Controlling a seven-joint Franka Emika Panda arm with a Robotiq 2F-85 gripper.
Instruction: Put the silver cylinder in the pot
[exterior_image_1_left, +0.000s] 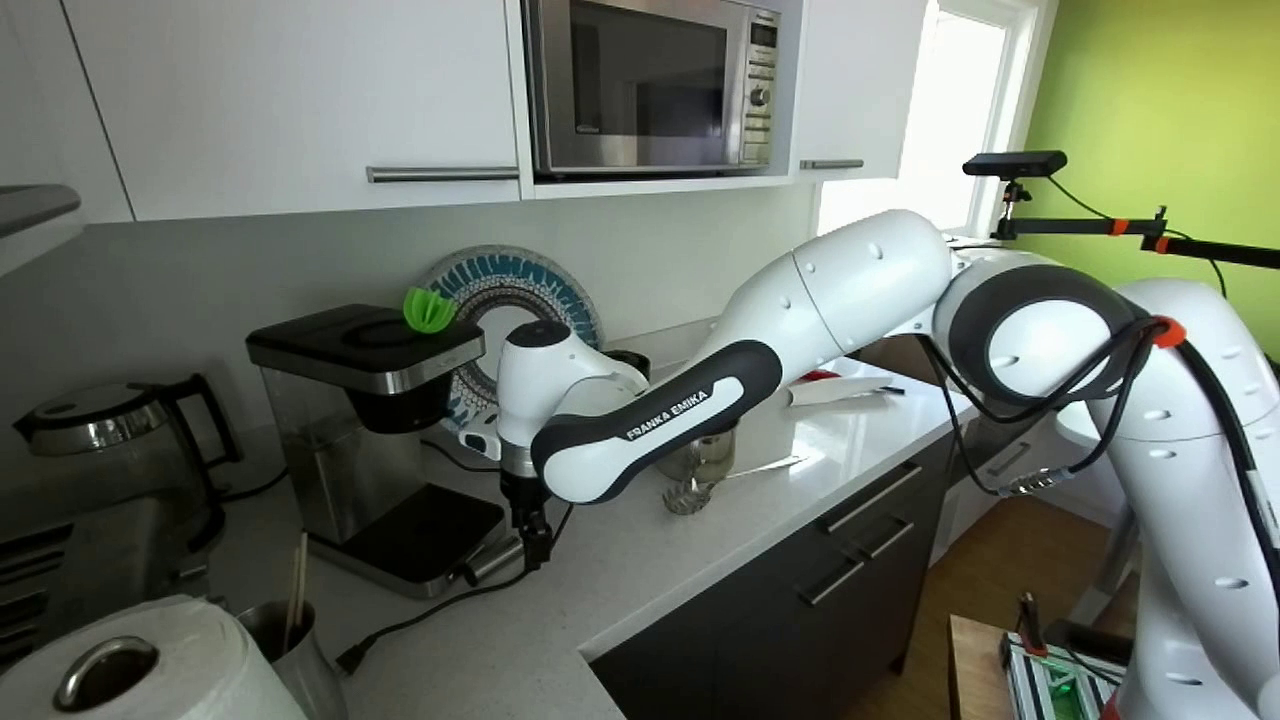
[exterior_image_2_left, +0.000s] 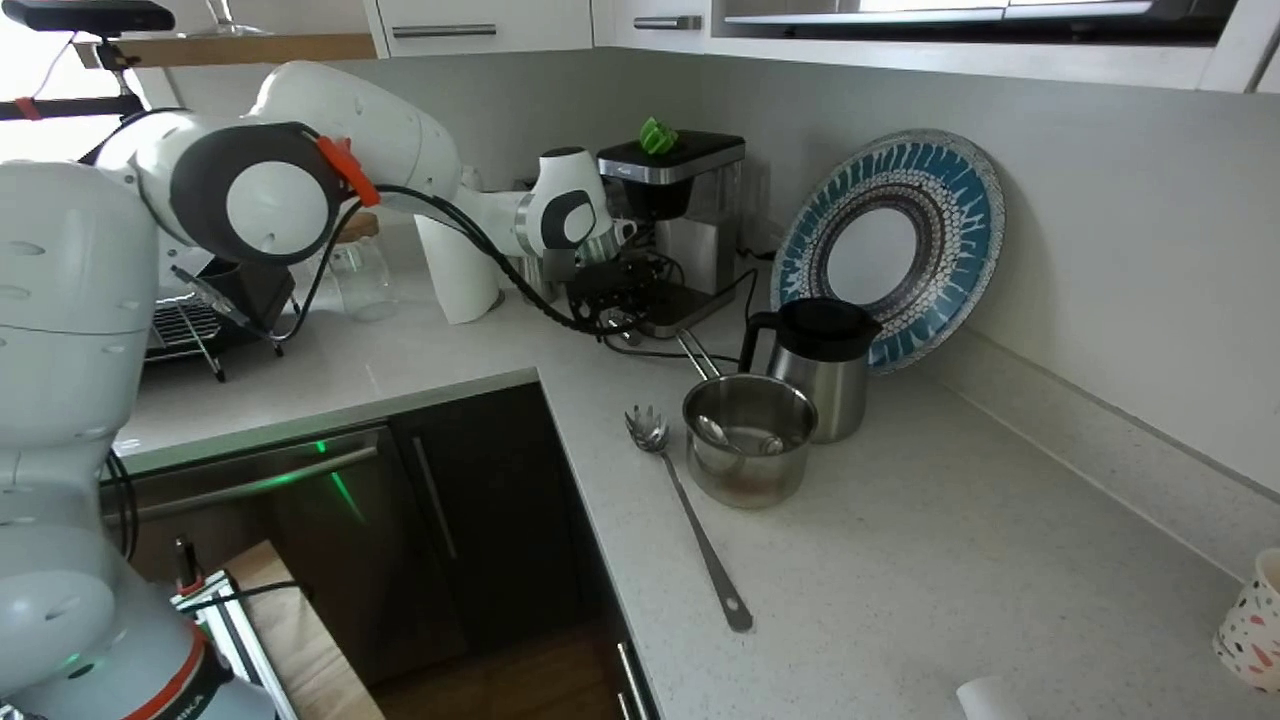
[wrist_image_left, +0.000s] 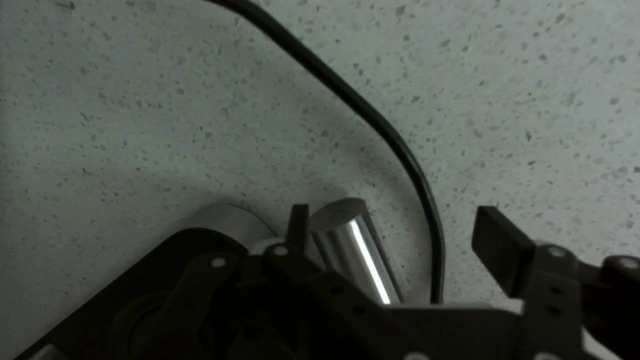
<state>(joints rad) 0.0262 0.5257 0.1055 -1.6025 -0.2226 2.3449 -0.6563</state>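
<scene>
Steel is the material of the saucepan (exterior_image_2_left: 750, 470), standing on the countertop (exterior_image_2_left: 950, 560) in an exterior view, before a black-lidded jug (exterior_image_2_left: 830, 375). Farther, the gripper (wrist_image_left: 395, 222) has its jaws spread; the wrist view shows the silver cylinder (wrist_image_left: 355, 252) between them, lying beside the coffee machine (exterior_image_2_left: 690, 245).

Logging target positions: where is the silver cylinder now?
In the wrist view, the silver cylinder shows low near the centre, between the open fingers, left of the black cable; an exterior view puts it beside the coffee machine's base.

Cylinder (wrist_image_left: 356, 255) apparently lies beside coffee machine (exterior_image_1_left: 365, 460).
</scene>
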